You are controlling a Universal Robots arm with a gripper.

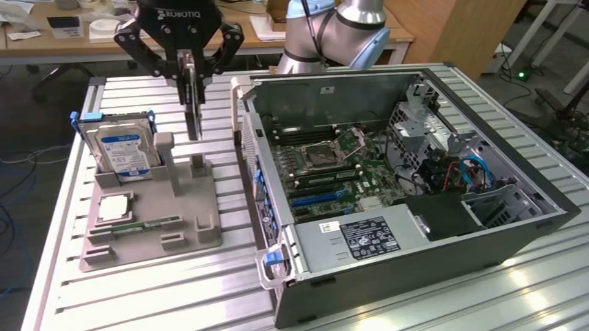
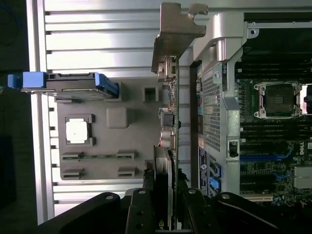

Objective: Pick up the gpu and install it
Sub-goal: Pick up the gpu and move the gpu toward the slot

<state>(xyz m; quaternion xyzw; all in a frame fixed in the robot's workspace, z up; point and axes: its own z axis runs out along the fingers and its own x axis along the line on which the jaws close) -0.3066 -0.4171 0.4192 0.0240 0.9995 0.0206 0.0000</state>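
Between the gripper's (image 1: 192, 79) clamped fingers hangs the gpu (image 1: 192, 121), a thin dark card with a bent bare-metal bracket (image 2: 176, 34). Below it sits a matte grey holder (image 1: 138, 245).

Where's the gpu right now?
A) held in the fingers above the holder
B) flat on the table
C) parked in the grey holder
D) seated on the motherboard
A: the fingers are closed on the gpu, which hangs upright above the grey holder, beside the hard drive and outside the open case.
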